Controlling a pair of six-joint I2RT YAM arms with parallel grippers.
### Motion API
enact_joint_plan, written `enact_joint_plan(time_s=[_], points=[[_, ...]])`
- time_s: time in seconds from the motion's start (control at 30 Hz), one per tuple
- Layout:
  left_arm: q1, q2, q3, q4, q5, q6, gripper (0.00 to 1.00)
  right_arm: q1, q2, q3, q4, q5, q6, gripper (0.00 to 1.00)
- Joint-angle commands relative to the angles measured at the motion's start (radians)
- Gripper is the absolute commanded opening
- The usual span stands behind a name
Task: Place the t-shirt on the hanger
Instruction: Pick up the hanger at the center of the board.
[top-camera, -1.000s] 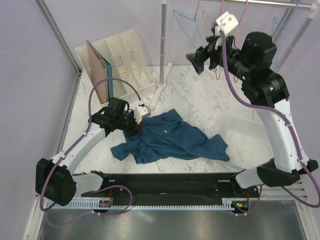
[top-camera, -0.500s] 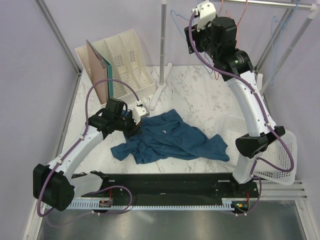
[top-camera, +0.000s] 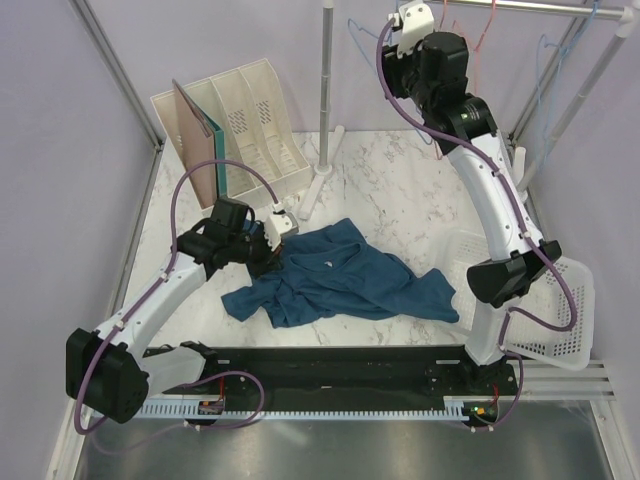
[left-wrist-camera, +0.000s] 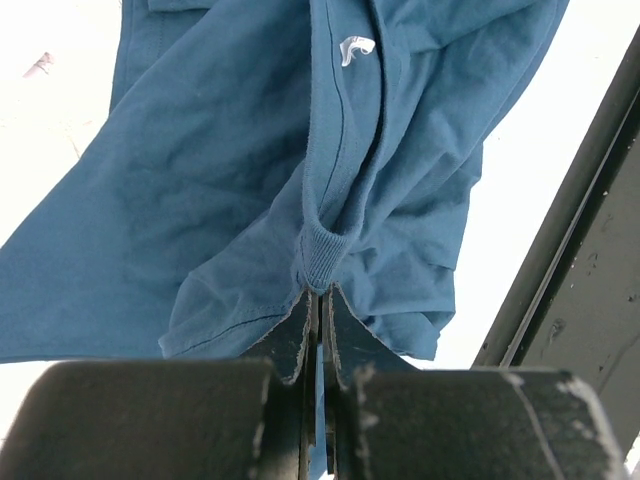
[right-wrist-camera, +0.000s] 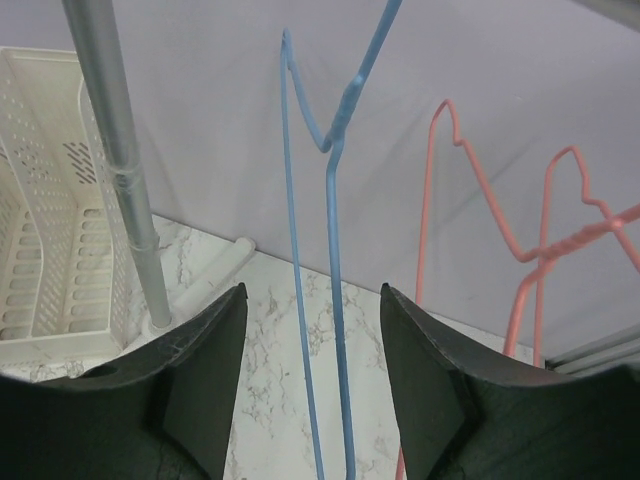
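Observation:
The dark teal-blue t-shirt (top-camera: 340, 275) lies crumpled on the marble table, in front of the arms' base rail. My left gripper (top-camera: 272, 252) is at its left edge, shut on a ribbed fold of the t-shirt (left-wrist-camera: 322, 258). My right gripper (right-wrist-camera: 313, 295) is raised high at the back by the rail, open, with the light-blue wire hanger (right-wrist-camera: 335, 260) hanging between its fingers without touching them. In the top view the hanger (top-camera: 362, 35) shows just left of the right gripper (top-camera: 385, 62).
Pink-red wire hangers (right-wrist-camera: 480, 200) hang right of the blue one on the rail (top-camera: 540, 10). A grey upright pole (top-camera: 326, 90) stands at the back centre. A white file rack (top-camera: 240, 125) is back left. A white mesh basket (top-camera: 560, 320) is at right.
My right arm has swung down and left to the rail, bringing its open fingers around the blue hanger. My left gripper stays on the shirt's edge.

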Motion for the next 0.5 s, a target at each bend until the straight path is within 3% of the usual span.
enact_joint_plan(time_s=[0.0,0.07,0.17,0.33,0.37,0.4,0.47], points=[[-0.004,-0.033,-0.010,0.022,0.023,-0.030,0.02,-0.005,0.035,-0.006,0.061,0.000,-0.013,0.62],[-0.004,-0.035,-0.016,0.024,0.026,-0.028,0.02,-0.006,0.048,-0.013,0.070,-0.010,-0.027,0.61],[-0.005,-0.036,-0.017,0.024,0.024,-0.028,0.02,-0.006,0.048,-0.044,0.096,-0.023,-0.035,0.53],[-0.004,-0.032,-0.013,0.024,0.023,-0.024,0.02,-0.006,0.042,-0.032,0.103,-0.040,-0.038,0.26],[-0.004,-0.033,-0.010,0.024,0.029,-0.025,0.02,-0.006,0.040,-0.029,0.105,-0.040,-0.044,0.18],[-0.004,-0.033,-0.010,0.024,0.032,-0.024,0.02,-0.006,0.037,-0.024,0.107,-0.025,-0.044,0.04],[-0.004,-0.029,-0.010,0.024,0.036,-0.030,0.02,-0.006,0.019,-0.021,0.120,-0.011,-0.042,0.00]])
